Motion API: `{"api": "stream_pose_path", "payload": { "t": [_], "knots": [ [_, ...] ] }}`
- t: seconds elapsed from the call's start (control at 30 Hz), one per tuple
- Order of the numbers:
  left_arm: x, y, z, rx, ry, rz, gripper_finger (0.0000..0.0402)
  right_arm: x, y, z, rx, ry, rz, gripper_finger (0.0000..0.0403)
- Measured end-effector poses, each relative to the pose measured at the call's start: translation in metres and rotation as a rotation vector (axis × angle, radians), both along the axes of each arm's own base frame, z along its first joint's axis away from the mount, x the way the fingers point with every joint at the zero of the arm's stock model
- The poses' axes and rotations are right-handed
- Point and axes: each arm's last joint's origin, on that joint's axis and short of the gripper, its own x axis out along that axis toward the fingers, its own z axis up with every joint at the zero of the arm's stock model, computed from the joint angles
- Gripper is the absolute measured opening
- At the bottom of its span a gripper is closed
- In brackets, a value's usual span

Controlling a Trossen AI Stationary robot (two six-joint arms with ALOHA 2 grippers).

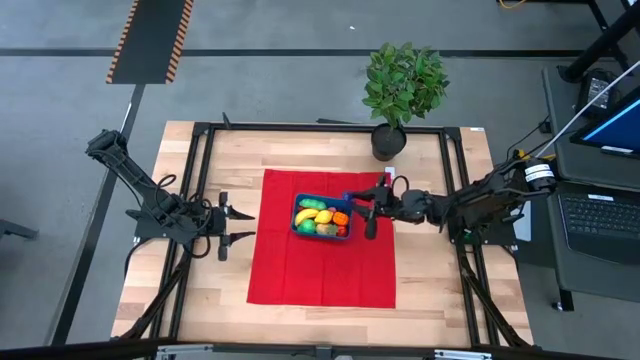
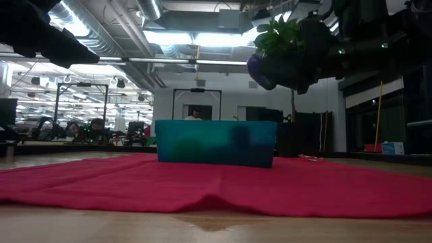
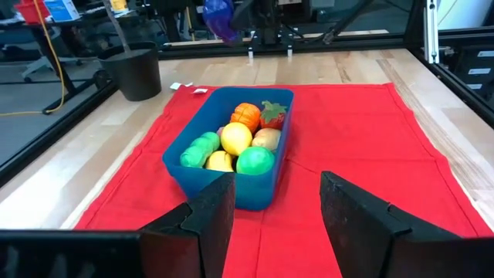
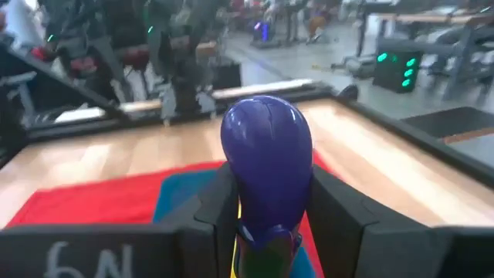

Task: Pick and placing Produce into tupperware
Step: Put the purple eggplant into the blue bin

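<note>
High view
tub (image 1: 297, 226): dark blue, on the red cloth (image 1: 320, 270), in the cloth's upper middle part
tub contents: produce (image 1: 322, 218), yellow, green and orange pieces crowded together; no piece lies loose on the cloth
right gripper (image 1: 366, 209): just beside the tub's right edge, over the cloth
left gripper (image 1: 236, 224): over bare table (image 1: 220, 290) just left of the cloth, well apart from the tub
plant (image 1: 403, 82): in a black pot at the table's far edge, near the cloth's far right corner
open room: the near half of the cloth is bare

Low view
tub (image 2: 216, 142): teal wall seen side-on, standing on the cloth (image 2: 216, 185); contents hidden behind the wall
eggplant (image 2: 260, 71): purple, held in the air above the tub's right end, clear of the rim
cloth edge: front hem rumpled against the table

Left wrist view
tub (image 3: 189, 174): holds orange, red, yellow, tan and green pieces, heaped to about rim height
left fingers (image 3: 208, 216): apart, nothing between them
eggplant (image 3: 218, 19): aloft beyond the tub's far end

Right wrist view
right fingers (image 4: 218, 202): clamped on the eggplant (image 4: 268, 166), rounded end pointing forward
tub (image 4: 177, 197): a strip of blue shows below the eggplant, on the cloth (image 4: 93, 201)
</note>
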Motion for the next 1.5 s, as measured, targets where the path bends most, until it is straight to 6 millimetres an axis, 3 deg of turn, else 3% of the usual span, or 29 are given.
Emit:
{"api": "stream_pose_path", "payload": {
  "t": [0.23,0.43,0.77,1.5],
  "knots": [
    [0.0,0.0,0.0,0.002,0.0,0.0,0.0179,0.026,0.003,0.01,-0.016,0.202,0.04,0.0129],
    [0.0,0.0,0.0,0.005,0.003,0.0,0.0179,0.047,0.001,0.031,-0.005,0.41,0.071,0.0129],
    [0.0,0.0,-0.001,0.014,0.014,-0.001,0.0179,0.057,0.001,0.055,-0.035,0.578,0.08,0.0129],
    [-0.001,0.0,-0.002,0.016,0.016,-0.001,0.0179,0.075,-0.003,0.004,-0.014,0.724,0.052,0.0129]
  ]
}}
